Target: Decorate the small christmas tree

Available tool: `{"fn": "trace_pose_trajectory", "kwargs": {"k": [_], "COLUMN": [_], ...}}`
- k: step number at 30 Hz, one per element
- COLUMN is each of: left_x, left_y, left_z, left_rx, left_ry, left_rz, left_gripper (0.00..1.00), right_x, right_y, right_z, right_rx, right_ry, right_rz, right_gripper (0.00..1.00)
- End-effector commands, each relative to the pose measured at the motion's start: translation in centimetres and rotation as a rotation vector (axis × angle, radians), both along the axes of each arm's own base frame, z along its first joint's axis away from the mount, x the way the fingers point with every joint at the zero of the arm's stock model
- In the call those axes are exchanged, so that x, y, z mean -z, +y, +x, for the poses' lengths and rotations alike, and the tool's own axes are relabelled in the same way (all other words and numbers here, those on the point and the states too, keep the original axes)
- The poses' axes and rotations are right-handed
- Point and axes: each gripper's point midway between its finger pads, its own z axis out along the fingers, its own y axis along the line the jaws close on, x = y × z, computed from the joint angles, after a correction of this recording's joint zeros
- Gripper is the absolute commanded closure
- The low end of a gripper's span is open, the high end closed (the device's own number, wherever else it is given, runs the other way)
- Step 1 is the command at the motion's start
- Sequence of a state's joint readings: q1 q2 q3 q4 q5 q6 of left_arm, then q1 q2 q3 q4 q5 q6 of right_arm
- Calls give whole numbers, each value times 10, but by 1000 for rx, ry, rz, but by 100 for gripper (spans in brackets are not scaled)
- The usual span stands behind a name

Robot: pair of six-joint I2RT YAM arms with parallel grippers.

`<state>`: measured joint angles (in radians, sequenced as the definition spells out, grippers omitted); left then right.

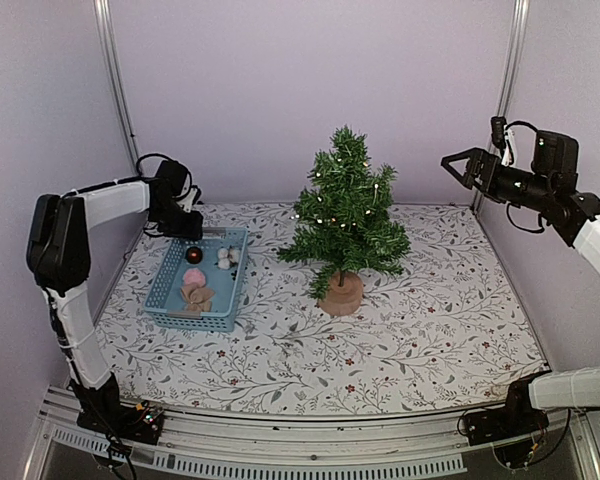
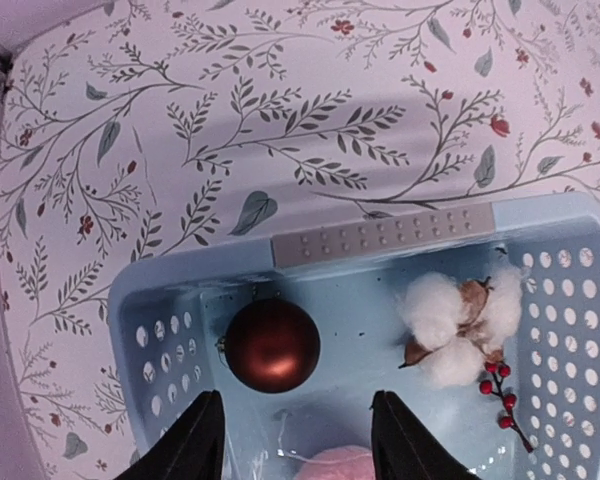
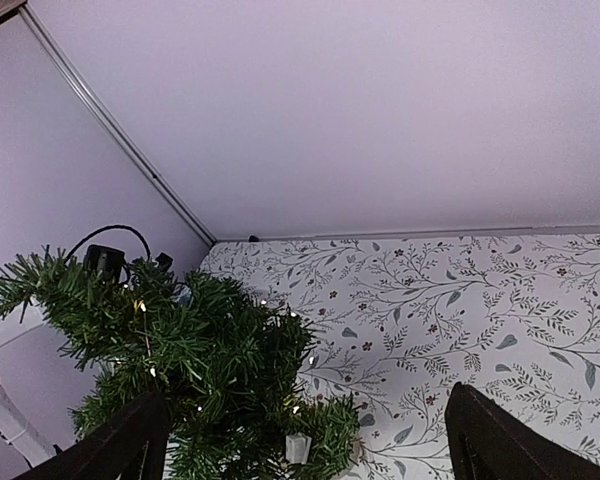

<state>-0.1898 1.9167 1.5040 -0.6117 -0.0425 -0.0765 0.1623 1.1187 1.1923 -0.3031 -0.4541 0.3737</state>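
The small christmas tree (image 1: 345, 215) stands mid-table on its round wooden base (image 1: 342, 293), with tiny lights strung in its branches (image 3: 210, 370). To its left, a blue basket (image 1: 225, 300) holds a dark red ball (image 2: 272, 345), a cotton sprig with red berries (image 2: 460, 320) and a pink ball (image 2: 330, 465). My left gripper (image 2: 298, 430) hangs open over the basket's far end; the pink ball's top shows between its fingers without touching them. My right gripper (image 1: 455, 168) is open and empty, held high at the right and facing the tree.
A tan ornament (image 1: 195, 297) lies at the basket's near end. The basket's grey handle strip (image 2: 380, 235) is on its far rim. Metal frame posts (image 1: 115, 90) rise at the back corners, against lilac walls. The floral tablecloth (image 1: 430, 320) covers the table.
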Motion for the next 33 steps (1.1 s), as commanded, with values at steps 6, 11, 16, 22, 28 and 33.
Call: {"fn": "trace_pose_trajectory", "kwargs": {"k": [6, 11, 16, 22, 28, 33], "left_x": [32, 37, 59, 69, 89, 94], "left_y": [13, 2, -2, -9, -7, -12], "left_z": [17, 33, 37, 23, 4, -4], "left_rx": [117, 148, 171, 192, 188, 200], "left_ry": [105, 100, 160, 217, 278, 308], "left_rz": [285, 321, 378, 384, 422, 423], "left_gripper": [47, 46, 46, 46, 40, 35], "right_x": [-6, -4, -7, -9, -6, -5], "right_y": [4, 6, 13, 13, 14, 14], "right_z": [-17, -11, -6, -1, 1, 2], "right_rx": [-45, -51, -94, -100, -112, -122], "right_ry": [-39, -44, -42, -39, -32, -33], "right_rz": [57, 59, 60, 63, 62, 58], "right_gripper": [1, 1, 1, 1, 1, 1]}}
